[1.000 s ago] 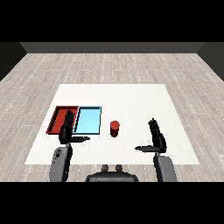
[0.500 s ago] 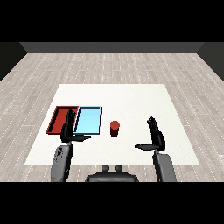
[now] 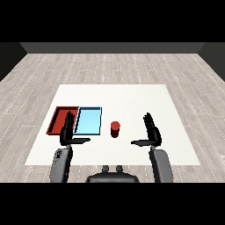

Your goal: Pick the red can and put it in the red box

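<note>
Upright on the white table (image 3: 132,96) stood the red can (image 3: 115,129), alone and touched by nothing. At its nine o'clock, just beside it, lay the light blue tray (image 3: 88,121), and the red tray (image 3: 59,119) lay edge to edge with that one, farther toward nine o'clock. The right hand (image 3: 152,133) was raised at the can's three o'clock, a little nearer the robot, apart from it, fingers straight and pointing away toward twelve, thumb stretched out toward the can; it held nothing. The left hand (image 3: 68,132) was posed the same way at about the can's eight o'clock, fingers straight up toward twelve, thumb reaching toward three, empty as well. From the head view its fingers overlapped the near edge where the two trays met. Both grey forearms came in from about six o'clock.
</note>
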Robot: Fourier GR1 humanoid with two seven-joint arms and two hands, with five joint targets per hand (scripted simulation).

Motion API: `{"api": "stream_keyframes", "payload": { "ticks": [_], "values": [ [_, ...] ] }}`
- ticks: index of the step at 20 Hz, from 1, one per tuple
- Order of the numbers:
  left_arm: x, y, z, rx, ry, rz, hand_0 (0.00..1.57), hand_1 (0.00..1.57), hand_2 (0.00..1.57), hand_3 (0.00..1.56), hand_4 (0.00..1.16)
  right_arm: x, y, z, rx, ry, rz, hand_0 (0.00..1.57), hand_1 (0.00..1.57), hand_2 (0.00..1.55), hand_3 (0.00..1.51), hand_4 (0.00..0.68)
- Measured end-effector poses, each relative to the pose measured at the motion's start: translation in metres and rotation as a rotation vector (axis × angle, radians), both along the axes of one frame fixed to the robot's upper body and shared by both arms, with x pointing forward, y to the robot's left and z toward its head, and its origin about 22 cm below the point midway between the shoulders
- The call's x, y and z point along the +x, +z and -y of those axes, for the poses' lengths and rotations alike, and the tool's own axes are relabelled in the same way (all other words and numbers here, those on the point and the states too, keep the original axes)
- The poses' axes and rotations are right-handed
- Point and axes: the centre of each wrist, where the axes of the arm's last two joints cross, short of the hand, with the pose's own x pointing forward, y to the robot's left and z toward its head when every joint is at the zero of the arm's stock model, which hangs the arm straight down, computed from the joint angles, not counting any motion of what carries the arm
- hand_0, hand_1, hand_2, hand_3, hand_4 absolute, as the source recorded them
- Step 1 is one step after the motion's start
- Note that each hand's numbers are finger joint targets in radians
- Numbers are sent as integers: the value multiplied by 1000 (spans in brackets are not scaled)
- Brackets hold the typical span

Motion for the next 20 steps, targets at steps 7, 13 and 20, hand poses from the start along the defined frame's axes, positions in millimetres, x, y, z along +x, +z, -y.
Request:
{"api": "stream_keyframes", "payload": {
  "ticks": [7, 13, 20],
  "values": [
    [1, 1, 1, -11, -4, 0, 0, 0, 0, 0, 0, 24, -15, -19, 48, 29, -43, 0, 0, 0, 0, 0],
    [6, 4, -6, -14, 2, 1, 0, 0, 0, 0, 0, 32, -30, -35, 90, 50, -72, 0, 0, 0, 0, 0],
    [3, 1, -7, -25, 1, 4, 0, 0, 0, 0, 0, 34, -45, -59, 103, 61, -88, 0, 0, 0, 0, 0]
  ]
}}
